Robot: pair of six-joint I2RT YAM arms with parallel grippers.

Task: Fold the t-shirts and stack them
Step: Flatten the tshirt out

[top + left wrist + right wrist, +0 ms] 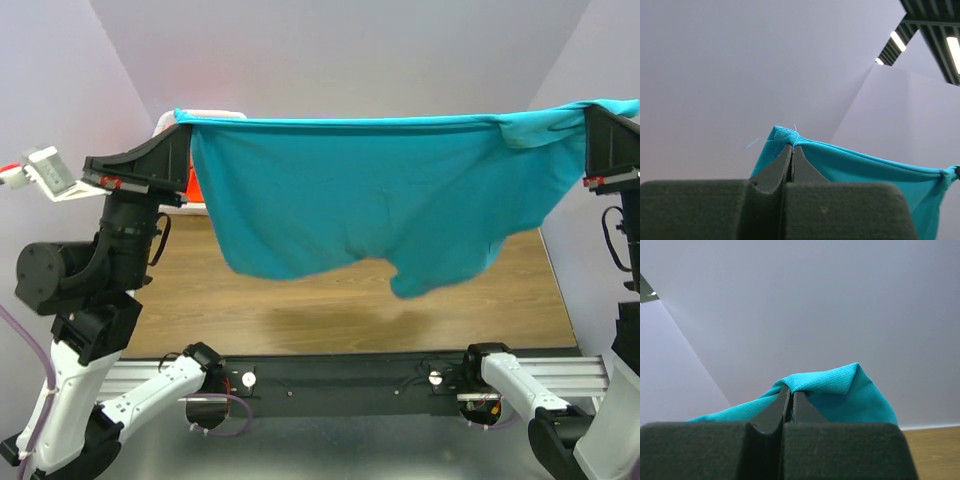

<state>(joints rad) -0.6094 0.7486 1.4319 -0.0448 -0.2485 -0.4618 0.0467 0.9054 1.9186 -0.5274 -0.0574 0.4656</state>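
Holding the teal t-shirt [370, 200] stretched in the air, both arms had it well above the wooden table [300, 310]. Left gripper [792, 148] had its jaws closed on one top corner, with the hem bunched right at the tips and a loose thread sticking out. Right gripper [791, 391] had its jaws pinched shut on the other top corner, a fold of cloth peaking over the tips. Top edge ran taut from one gripper to the other. The body hung uneven, with a flap toward the right side lowest, and none of it touched the table. A bit of orange-red cloth [193, 185] showed behind the shirt's left edge. Behind the left gripper was something white [205, 112], too hidden to identify.

Judged step: shirt spread for laying flat, fold not yet begun.

Risks:
- Both grips looked thin, at the very tips, so more sideways pull could slip a corner out and drop that side.
- Lowering with the bottom edge this uneven could make it bunch or tuck under itself on the table.
- Laying it too far back might drape it over the orange-red cloth.
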